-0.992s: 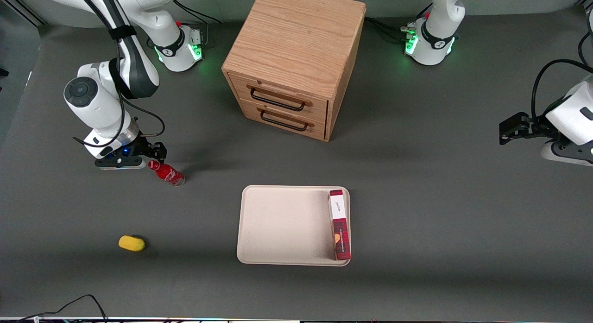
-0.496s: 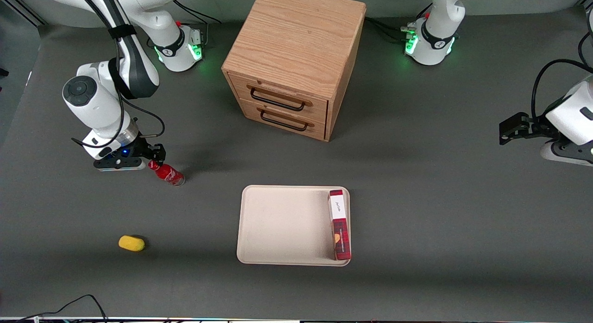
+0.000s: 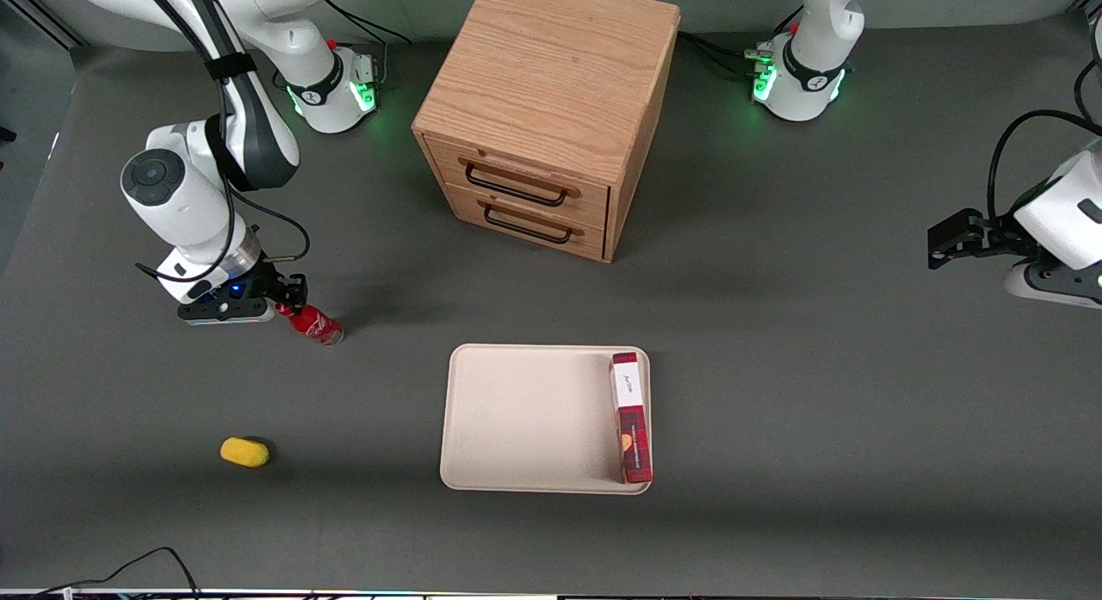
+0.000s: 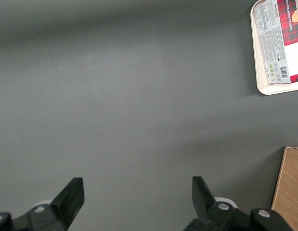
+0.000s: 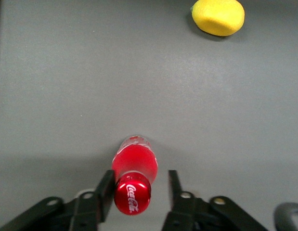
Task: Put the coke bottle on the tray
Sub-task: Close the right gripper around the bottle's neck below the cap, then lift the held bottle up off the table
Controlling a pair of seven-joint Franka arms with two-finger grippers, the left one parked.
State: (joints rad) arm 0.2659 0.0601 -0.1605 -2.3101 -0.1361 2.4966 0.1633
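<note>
Toward the working arm's end of the bench [image 3: 775, 393], the gripper [image 3: 288, 305] sits low over the bottle [image 3: 314, 324], its two fingers [image 5: 104, 190] straddling the red cap with a small gap on one side only; neither finger looks to be pressing the cap yet, so I judge it open a little wider than the cap and holding nothing. The bottle stands on the bench, leaning in the front view because of the camera angle, its clear base resting on the surface and its cap [image 5: 132, 196] between the fingers. This reads as the grasp step, with the pickup not yet made. The next move calls for closing on the cap or neck squarely, since the glossy round cap could slip or tip the bottle if one finger lands first. After a lift, the carry would run toward about four o'clock in the front view to the tray [image 3: 516, 419], whose bare part lies nearer the bottle than the box [image 3: 630, 415] lying along its edge. A yellow lump [image 3: 244, 452] sits at about seven o'clock from the bottle, well apart.
</note>
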